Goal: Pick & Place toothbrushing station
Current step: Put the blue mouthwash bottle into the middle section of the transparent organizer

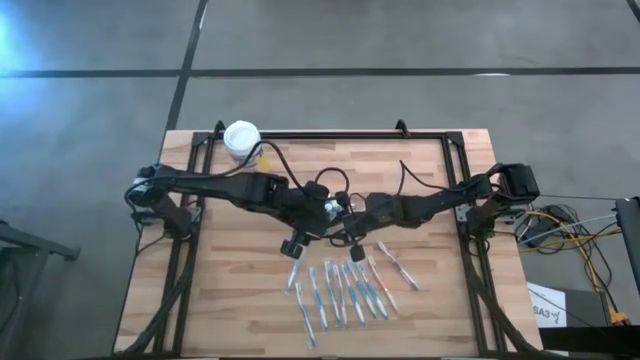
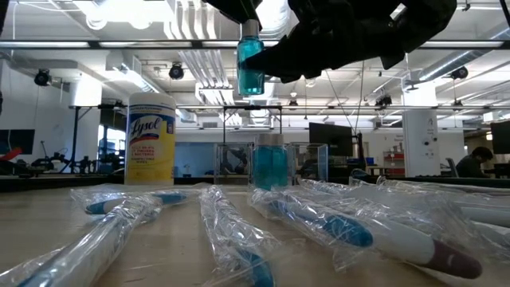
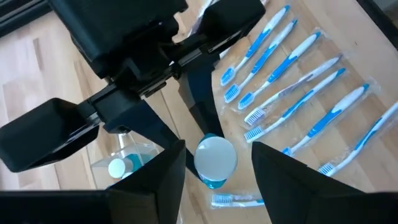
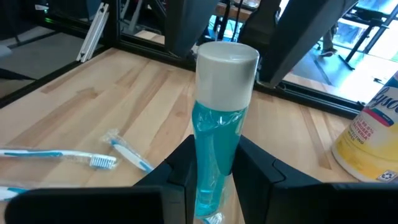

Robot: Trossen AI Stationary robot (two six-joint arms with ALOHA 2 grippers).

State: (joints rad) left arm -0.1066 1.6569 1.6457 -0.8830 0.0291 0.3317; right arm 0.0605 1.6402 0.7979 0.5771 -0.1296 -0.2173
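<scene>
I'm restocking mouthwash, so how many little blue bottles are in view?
2. One bottle is held up in the right gripper; the other bottle stands on the table inside a clear holder. The arms may hide more.

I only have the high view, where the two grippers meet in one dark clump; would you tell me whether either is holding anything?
Observer: Yes. The right gripper is shut on a small bottle of blue liquid, gripping its body and holding it upright.
Operator: Thank you. Where is the left gripper relative to it?
Observer: The left gripper is above the bottle, with its open fingers on either side of the white cap; I see no contact.
Operator: Is the bottle up in the air?
Observer: Yes. In the low view it hangs well above the wrapped toothbrushes.
</scene>
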